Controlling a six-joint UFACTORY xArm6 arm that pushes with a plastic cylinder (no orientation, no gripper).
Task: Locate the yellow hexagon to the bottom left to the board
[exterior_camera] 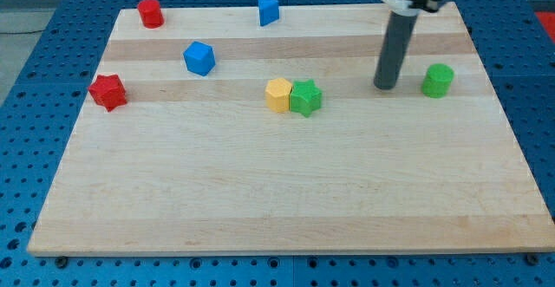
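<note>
The yellow hexagon [278, 94] lies near the middle of the wooden board [286, 200], touching a green star [305, 97] on its right side. My tip [385, 87] rests on the board to the right of both, well apart from them, with a green cylinder [438, 80] a short way to its right. The rod rises toward the view's top.
A red cylinder [151, 13] sits at the board's top left, a blue wedge-like block [268, 10] at top centre, a blue cube [199, 58] left of centre, and a red star [108, 92] near the left edge.
</note>
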